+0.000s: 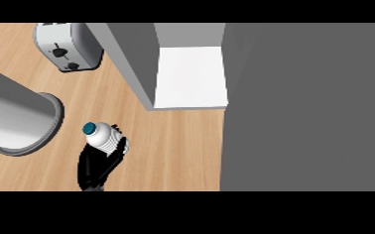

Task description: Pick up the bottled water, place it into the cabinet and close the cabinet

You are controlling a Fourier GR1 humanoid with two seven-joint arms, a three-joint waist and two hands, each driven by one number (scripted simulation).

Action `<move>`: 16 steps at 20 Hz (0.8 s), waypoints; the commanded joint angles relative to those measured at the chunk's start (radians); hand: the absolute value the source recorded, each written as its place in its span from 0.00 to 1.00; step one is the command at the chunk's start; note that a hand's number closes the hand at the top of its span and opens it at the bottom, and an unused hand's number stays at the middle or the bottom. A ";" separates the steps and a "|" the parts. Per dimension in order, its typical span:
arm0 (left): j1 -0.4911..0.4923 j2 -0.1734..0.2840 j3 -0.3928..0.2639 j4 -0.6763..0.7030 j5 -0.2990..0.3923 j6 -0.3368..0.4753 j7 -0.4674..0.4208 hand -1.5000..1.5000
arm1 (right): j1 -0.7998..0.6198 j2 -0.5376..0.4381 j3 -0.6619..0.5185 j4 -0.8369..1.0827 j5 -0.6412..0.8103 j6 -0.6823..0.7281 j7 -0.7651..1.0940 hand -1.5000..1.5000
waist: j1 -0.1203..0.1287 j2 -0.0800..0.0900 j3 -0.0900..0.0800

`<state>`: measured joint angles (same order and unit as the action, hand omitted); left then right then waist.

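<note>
Black fingers of my left hand (101,163) are curled round the bottled water (101,135), so I have hold of it. I can see the bottle's white body and its teal cap poking out past the fingers. It sits over the wooden counter (176,148), near the left side, and I cannot tell if it is lifted or resting on the wood. My right hand does not show at all.

Up and to the right of the bottle is the cabinet (190,77). Its white shelf is open to me, with a grey wall on its left. A big grey panel (296,109) fills the right side; I think it is the cabinet door, swung open, but I am not sure. A silver toaster (66,47) stands at the top left, and a grey round pot (26,124) sits at the left edge.

I think the bottle is light but smooth, so it could slip. It may squash a bit if it is thin plastic. The best place to hold is round the middle of the body, not the cap. My hand looks to be there now.
</note>
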<state>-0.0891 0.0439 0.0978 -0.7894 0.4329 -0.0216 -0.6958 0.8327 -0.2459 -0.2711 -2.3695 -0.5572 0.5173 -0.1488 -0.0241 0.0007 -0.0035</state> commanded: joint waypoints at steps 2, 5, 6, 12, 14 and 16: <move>-0.053 -0.022 0.041 0.044 0.055 -0.072 -0.039 1.00 | 0.071 0.011 0.003 -0.240 -0.108 -0.059 0.097 0.00 | 0.005 0.000 0.000; -0.101 -0.009 0.029 0.126 0.009 -0.076 -0.085 1.00 | 0.037 0.007 -0.003 -0.211 -0.123 -0.066 0.091 0.00 | 0.003 0.002 0.001; -0.078 -0.017 0.015 0.056 0.019 -0.065 -0.037 1.00 | 0.059 0.021 -0.002 -0.241 -0.113 -0.076 0.093 0.00 | 0.007 -0.002 0.002; -0.147 0.167 0.035 0.178 0.022 -0.322 -0.027 1.00 | 0.036 -0.014 -0.042 -0.168 -0.121 -0.042 0.040 0.00 | -0.004 0.002 0.000; -0.080 0.187 0.014 0.120 0.002 -0.348 -0.051 1.00 | 0.060 0.001 -0.029 -0.190 -0.112 -0.042 0.048 0.00 | 0.009 -0.003 0.002; -0.139 0.226 0.052 0.177 0.005 -0.354 -0.092 1.00 | 0.028 -0.007 -0.034 -0.142 -0.110 -0.027 0.030 0.00 | 0.006 0.000 0.002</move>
<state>-0.1917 0.2071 0.1289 -0.6462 0.4430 -0.3232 -0.7590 0.8329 -0.2781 -0.3050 -2.3617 -0.5985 0.5088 -0.1654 -0.0197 0.0007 -0.0028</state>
